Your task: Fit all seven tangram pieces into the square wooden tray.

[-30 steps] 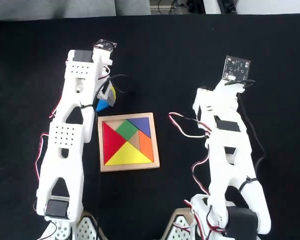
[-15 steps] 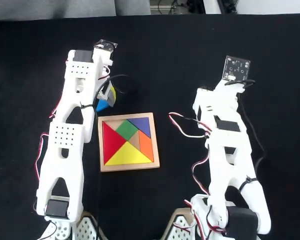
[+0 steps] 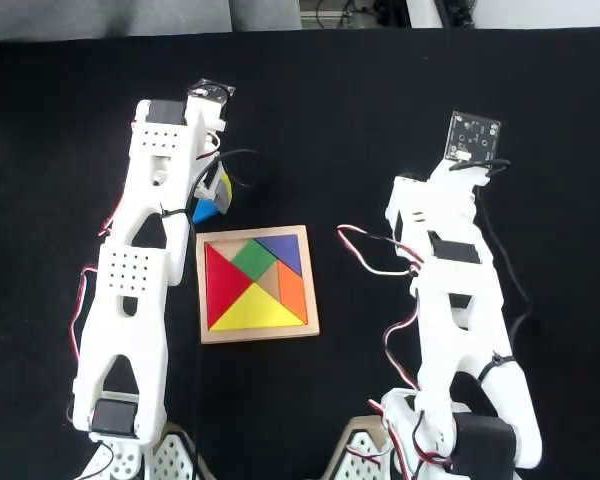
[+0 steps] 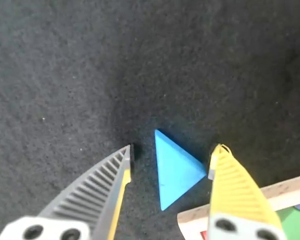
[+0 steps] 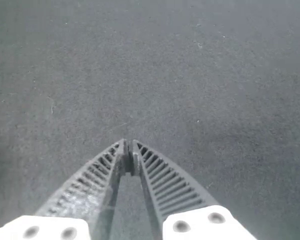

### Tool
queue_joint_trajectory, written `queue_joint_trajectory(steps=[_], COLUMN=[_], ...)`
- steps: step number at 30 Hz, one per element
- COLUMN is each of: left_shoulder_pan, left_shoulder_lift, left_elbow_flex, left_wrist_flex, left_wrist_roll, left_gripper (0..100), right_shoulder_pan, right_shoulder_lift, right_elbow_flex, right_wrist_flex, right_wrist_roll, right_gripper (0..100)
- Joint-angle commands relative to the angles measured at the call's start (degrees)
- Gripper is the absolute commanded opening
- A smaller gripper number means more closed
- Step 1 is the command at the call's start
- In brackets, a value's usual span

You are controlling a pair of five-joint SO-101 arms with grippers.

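While the small flat blue triangle (image 4: 175,170) lies on fuzzy black cloth (image 4: 90,75) just off a corner of the square wooden tray (image 4: 285,192), the left gripper (image 4: 173,148) straddles it, ribbed fingers (image 4: 107,185) spread. Away from the tray, the right gripper (image 5: 128,145) is pressed together.

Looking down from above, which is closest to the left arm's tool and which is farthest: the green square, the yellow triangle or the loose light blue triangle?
1. The light blue triangle, lying loose right at the left tool, just outside the tray.
2. The green square, in the tray's far half, on the side toward that tool.
3. The yellow triangle, along the tray's near edge, toward the arms' bases.
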Motion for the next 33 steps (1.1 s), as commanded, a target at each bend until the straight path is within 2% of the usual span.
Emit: queue_joint_trajectory(steps=[1, 11, 17, 27, 31, 33], left_shoulder_pan=[1.5, 1.5, 2.0, 1.6, 1.5, 1.4], left_shoulder_lift=[-0.3, 0.2, 2.3, 2.3, 1.6, 1.3], left_elbow_flex=[-1.1, -1.1, -1.8, -1.8, -4.4, -4.7], left_wrist_flex=[0.9, 1.0, 0.9, 1.3, 2.2, 2.3], left_wrist_roll=[-0.1, -0.1, -0.4, -0.5, -6.9, -7.6], left_gripper=[25, 25, 11, 13, 15, 20], right_shoulder_pan=[-0.6, -0.6, -0.6, -0.6, -0.6, -0.6], right_shoulder_lift=[0.0, 0.0, 0.0, 0.0, 0.0, 0.0], right_elbow_flex=[-0.4, -0.4, -0.4, -0.4, -0.4, -0.4], right_wrist_flex=[-0.9, -0.9, -0.9, -0.9, -0.9, -0.9], right_wrist_roll=[0.6, 0.6, 0.6, 0.6, 0.6, 0.6], right_gripper=[1.5, 1.5, 1.5, 1.5, 1.5, 1.5])
